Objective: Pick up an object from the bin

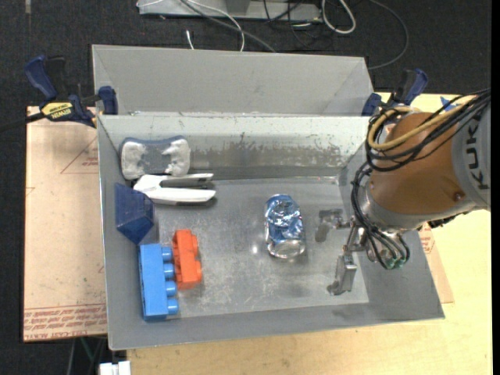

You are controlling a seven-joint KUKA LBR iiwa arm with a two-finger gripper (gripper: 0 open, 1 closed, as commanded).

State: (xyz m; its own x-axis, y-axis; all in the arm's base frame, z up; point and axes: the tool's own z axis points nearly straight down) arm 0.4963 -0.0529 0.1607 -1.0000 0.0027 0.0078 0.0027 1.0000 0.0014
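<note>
My gripper point(334, 250) hangs low over the right part of the bin floor, its two fingers spread wide apart and nothing between them. One fingertip point(325, 223) points toward a crumpled clear plastic cup with a blue shine point(283, 225), which lies just left of it near the bin's middle. The other fingertip point(341, 278) sits nearer the front wall. The cup is beside the gripper, not within its fingers.
Along the left side lie a blue toy brick point(157, 281), an orange brick point(186, 258) touching it, a dark blue wedge point(133, 213), a white handled tool point(176, 188) and a grey-white crumpled piece point(155, 156). The arm's orange cover and cables hang over the right rim.
</note>
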